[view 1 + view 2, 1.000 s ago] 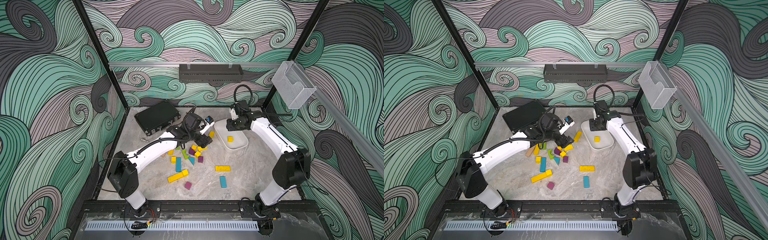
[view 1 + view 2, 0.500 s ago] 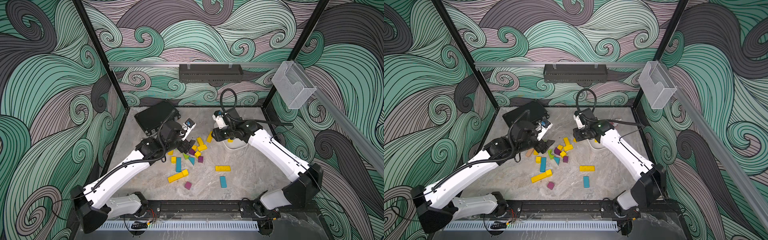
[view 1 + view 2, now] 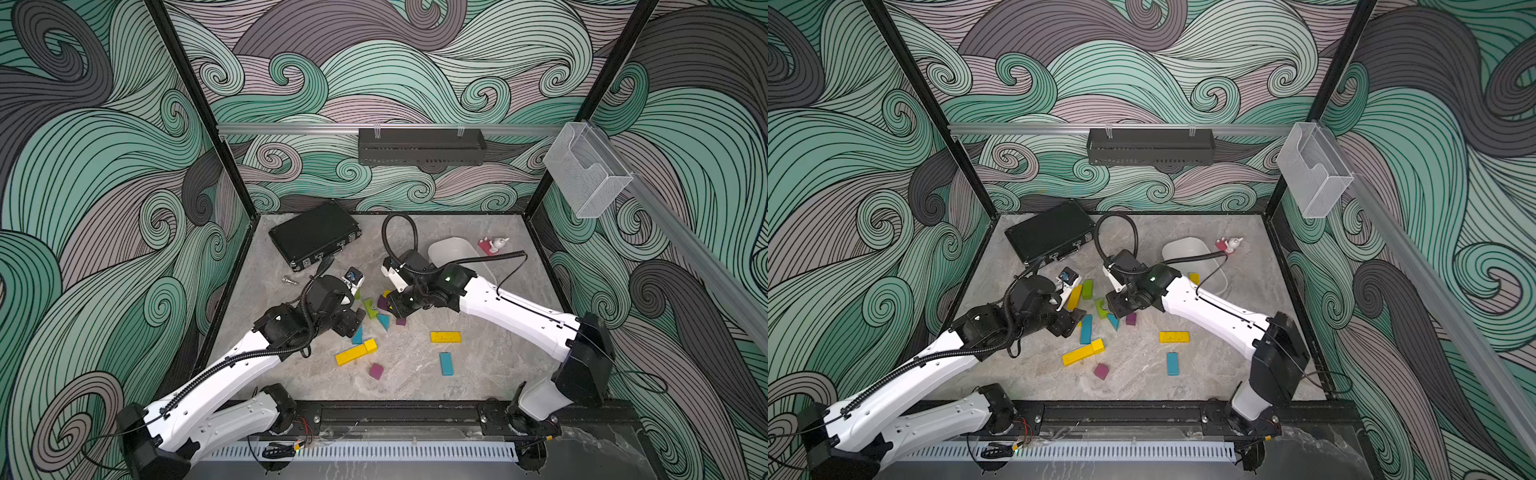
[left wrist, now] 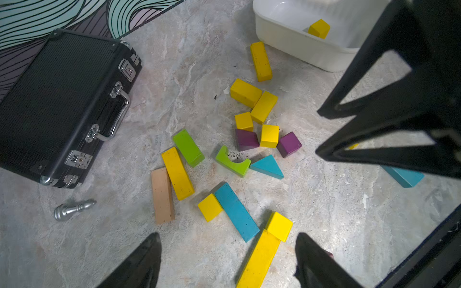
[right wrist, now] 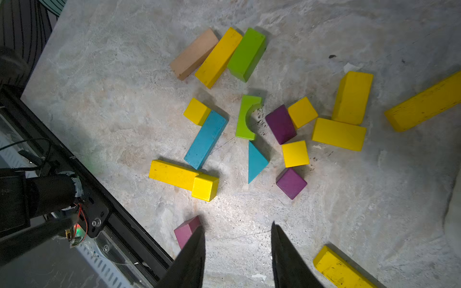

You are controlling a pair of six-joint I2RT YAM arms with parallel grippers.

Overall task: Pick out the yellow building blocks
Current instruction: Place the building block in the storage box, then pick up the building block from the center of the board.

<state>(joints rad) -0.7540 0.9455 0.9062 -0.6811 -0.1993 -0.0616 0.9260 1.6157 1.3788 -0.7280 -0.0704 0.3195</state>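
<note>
Yellow building blocks lie scattered mid-bench in both top views, one cube in the white tub near the far-right corner. Left wrist view: left hand parted, empty. Right wrist view: right hand parted, empty above scattered blocks.

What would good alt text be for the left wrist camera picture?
Yellow building blocks lie scattered on a marble table among green, blue and purple ones, with one yellow cube in a white tub. A black case lies beside them.

Both arms reach inward, left end effector and right end effector parted, empty.
</note>
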